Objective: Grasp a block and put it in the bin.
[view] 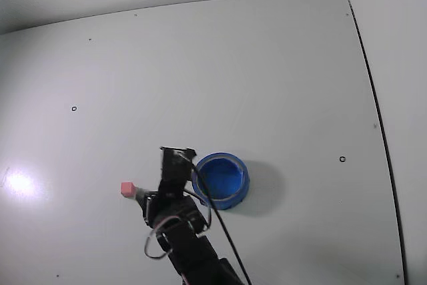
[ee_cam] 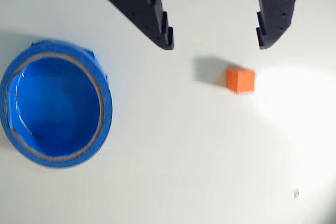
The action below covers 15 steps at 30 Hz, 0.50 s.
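Block [ee_cam: 240, 79]: lying free on the table [ee_cam: 173, 182], not yet grasped, sitting just beyond the tips of the claw [ee_cam: 215, 43] in the wrist view and a little toward the right-hand finger.

Going from largest down. Table: spreading pale and bare under everything, catching a bright glare patch just past the block on the far side from the bin. Bin [ee_cam: 55, 103]: standing well off to the left of the claw in the wrist view, round, shallow, blue-rimmed, looking empty inside. Claw: hanging above the table with its two dark, toothed fingers spread wide apart, gripping nothing. Block again, smallest of all: showing orange-red in the wrist view, pinker in the fixed view [view: 127, 188], where the bin [view: 222, 179] is lying on the opposite side of the arm from it.

Handling, as a judgement: probably very light and rigid, with flat faces and crisp edges, so unlikely to deform but apt to skid or twist if pinched on a corner. Best hold: closing on two opposite flat side faces, low enough to be squeezing mid-height, after centring the opening over it.
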Tool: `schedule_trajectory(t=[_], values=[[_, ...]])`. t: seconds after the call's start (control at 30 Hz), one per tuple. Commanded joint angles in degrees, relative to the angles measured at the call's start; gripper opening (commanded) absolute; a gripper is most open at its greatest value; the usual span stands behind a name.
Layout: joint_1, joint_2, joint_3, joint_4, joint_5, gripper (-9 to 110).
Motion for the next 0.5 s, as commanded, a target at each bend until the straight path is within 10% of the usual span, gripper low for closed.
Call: schedule_trajectory(t=[0.0,0.47], values=[[-5.01,-11.69,-13.45,0.18,-0.62,23],[-7.56,-41.75,-30.76,-0.53,-0.53,23]])
